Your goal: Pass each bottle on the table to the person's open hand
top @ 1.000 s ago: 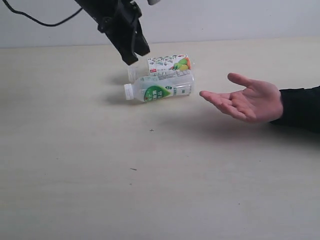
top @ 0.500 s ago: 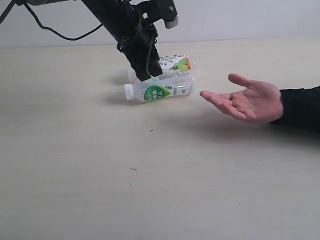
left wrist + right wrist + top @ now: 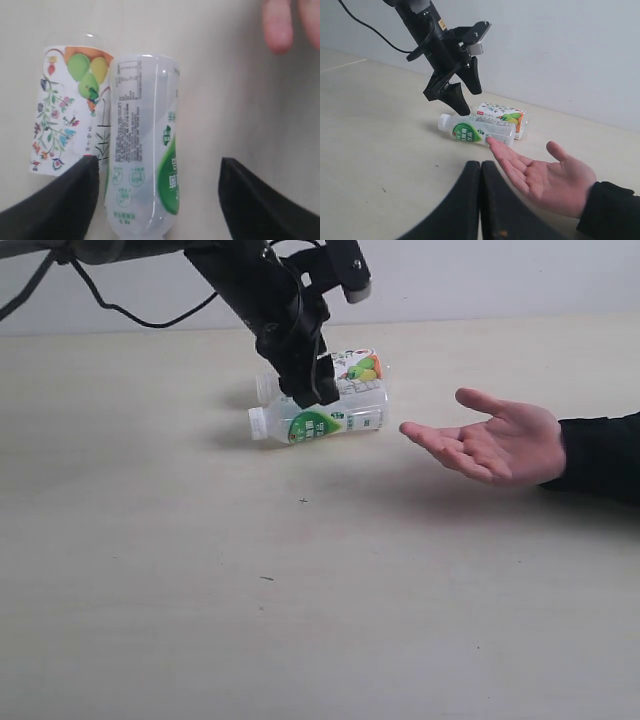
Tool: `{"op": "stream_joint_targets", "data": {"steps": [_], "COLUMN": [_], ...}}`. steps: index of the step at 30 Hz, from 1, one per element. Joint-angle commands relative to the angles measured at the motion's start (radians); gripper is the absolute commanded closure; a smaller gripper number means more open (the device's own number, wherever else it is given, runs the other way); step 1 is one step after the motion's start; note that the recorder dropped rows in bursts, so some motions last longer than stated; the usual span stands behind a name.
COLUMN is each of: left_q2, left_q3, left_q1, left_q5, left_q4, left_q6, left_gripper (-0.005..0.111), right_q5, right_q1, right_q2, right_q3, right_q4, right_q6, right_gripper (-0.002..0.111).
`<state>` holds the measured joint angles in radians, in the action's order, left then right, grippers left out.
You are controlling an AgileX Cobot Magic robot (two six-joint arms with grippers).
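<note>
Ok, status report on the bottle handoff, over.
Left gripper open over the green-label bottle, not gripped yet. Right gripper shut, off the bottles. Fruit-print bottle lies tight alongside, crowding one finger. Person's hand open nearby.

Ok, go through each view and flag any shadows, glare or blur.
Exterior view: even, soft light; faint shadows left of the green-label bottle and under the hand. Left wrist view: a pale glare streak runs along that bottle; the fingertip is out of focus. Right wrist view: the shut right tool is dark and soft up close.
</note>
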<state>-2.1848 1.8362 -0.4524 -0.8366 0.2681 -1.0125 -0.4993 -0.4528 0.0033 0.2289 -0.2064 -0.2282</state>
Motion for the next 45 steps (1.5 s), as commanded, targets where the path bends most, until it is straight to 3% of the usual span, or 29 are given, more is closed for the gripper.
{"op": "stream_joint_targets", "data": {"steps": [1, 25, 45], "left_q2": [-0.035, -0.142, -0.165], "left_q3": [0.007, 0.007, 0.004], "left_q1": [-0.017, -0.015, -0.015], "left_q5": [0.022, 0.163, 0.125], "left_q4": [-0.049, -0.082, -0.083], "left_q6": [0.000, 0.004, 0.006], "left_gripper": [0.039, 0.039, 0.039], "right_q5": [0.005, 0.005, 0.005], "right_q1": [0.000, 0.000, 0.000], "right_q2": [-0.003, -0.003, -0.003], "right_q3": [-0.004, -0.004, -0.004], "right_q4": [-0.002, -0.002, -0.002], "right_q6": [-0.004, -0.004, -0.004], "right_gripper": [0.108, 0.108, 0.108]}}
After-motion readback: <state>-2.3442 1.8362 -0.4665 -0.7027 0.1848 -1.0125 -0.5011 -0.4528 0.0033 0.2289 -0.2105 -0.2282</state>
